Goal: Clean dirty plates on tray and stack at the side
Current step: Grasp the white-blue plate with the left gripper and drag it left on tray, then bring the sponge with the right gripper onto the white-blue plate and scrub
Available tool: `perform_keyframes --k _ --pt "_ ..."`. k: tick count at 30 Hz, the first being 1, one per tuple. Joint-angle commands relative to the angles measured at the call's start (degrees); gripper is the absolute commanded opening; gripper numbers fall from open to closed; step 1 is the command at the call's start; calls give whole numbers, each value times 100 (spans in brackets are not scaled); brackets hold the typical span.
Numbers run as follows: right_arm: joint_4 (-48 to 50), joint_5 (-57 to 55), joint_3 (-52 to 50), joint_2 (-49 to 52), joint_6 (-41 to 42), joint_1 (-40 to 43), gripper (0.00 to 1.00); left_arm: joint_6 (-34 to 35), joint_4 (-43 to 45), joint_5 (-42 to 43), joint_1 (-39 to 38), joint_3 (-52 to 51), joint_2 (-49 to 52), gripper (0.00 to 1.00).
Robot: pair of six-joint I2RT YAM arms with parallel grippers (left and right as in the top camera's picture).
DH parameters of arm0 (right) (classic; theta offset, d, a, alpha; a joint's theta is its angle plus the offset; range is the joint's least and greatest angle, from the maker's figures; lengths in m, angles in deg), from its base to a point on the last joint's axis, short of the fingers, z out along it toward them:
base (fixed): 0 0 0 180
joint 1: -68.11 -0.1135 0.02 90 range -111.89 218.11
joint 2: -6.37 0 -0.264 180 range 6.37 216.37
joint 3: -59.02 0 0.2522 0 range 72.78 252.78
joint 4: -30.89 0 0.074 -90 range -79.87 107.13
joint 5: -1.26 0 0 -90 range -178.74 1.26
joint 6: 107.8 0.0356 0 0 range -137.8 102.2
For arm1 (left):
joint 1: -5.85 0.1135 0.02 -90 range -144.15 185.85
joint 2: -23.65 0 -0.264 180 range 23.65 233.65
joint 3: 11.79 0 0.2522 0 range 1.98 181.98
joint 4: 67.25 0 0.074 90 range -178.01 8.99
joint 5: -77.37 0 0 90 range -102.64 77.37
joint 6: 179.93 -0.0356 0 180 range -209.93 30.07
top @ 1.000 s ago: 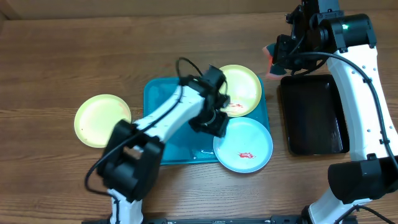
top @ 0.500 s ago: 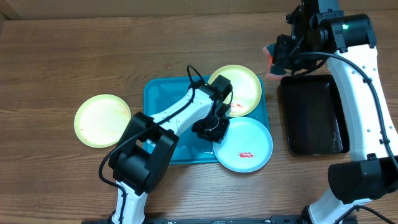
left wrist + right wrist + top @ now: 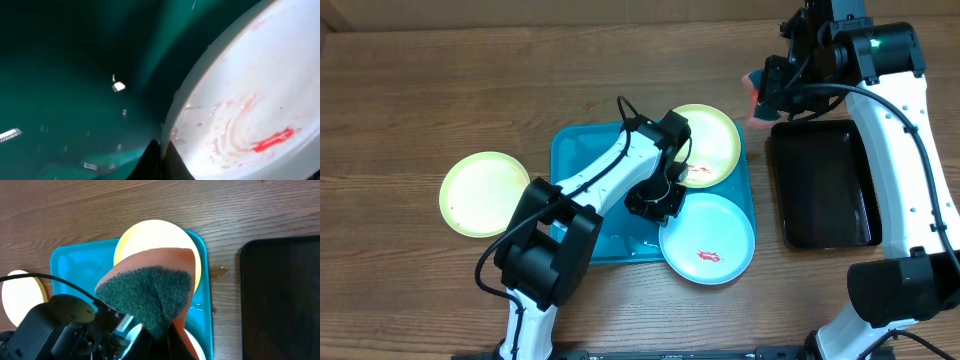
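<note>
The left hand [image 3: 161, 159] is seen low over the tray [image 3: 582, 160]. Its two dark fingertips are closed together on the rim of the blue plate [image 3: 722, 225], at the plate's 10 o'clock edge. In the wrist view the rim is pinched between the tips, and a red smear is seen on the plate's whitish centre. The left arm [image 3: 605, 180] is extended from its base at the bench's 6 o'clock edge toward 1 o'clock. It is stretched across the tray with the wrist bent down, and a black cable is looped above it.

The blue plate is laid at the tray's 4 o'clock corner and is carried partly over the rim. Just beside it, at 12 o'clock of it, a yellow plate [image 3: 710, 140] is set in the tray's 1 o'clock corner, with red smeared at its 7 o'clock edge. Whether the two plates touch cannot be told. A second yellow plate [image 3: 480, 192] is laid on the bench [image 3: 440, 80] at 9 o'clock of the tray, apart from it, and no smear is seen on it.

The right hand [image 3: 161, 339] is clenched on a sponge [image 3: 150, 292], orange with a dark green scouring face. It is held raised near the yellow plate's 3 o'clock side. The right arm [image 3: 905, 120] is run from its base at 5 o'clock toward 12 o'clock, then folded toward 9 o'clock above the black tray [image 3: 825, 185].
</note>
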Motion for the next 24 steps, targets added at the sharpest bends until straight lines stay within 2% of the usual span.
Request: perform_keyframes --k 1,8,14,19,24 --pt "57 -15 28 -17 -22 2 4 -133 -302 -195 299 186 -601 4" --pt "46 50 26 -15 -20 -2 4 -109 -868 -649 1300 173 -1410 4" --pt "48 120 22 -4 -20 -2 4 -83 -831 -811 2273 -330 -1858 4" --pt "146 337 13 61 -17 -17 4 389 -11 -813 2874 -1353 -1989 4" --pt "378 369 -52 162 46 -317 4 1045 1366 -813 2942 -2402 -1987 4"
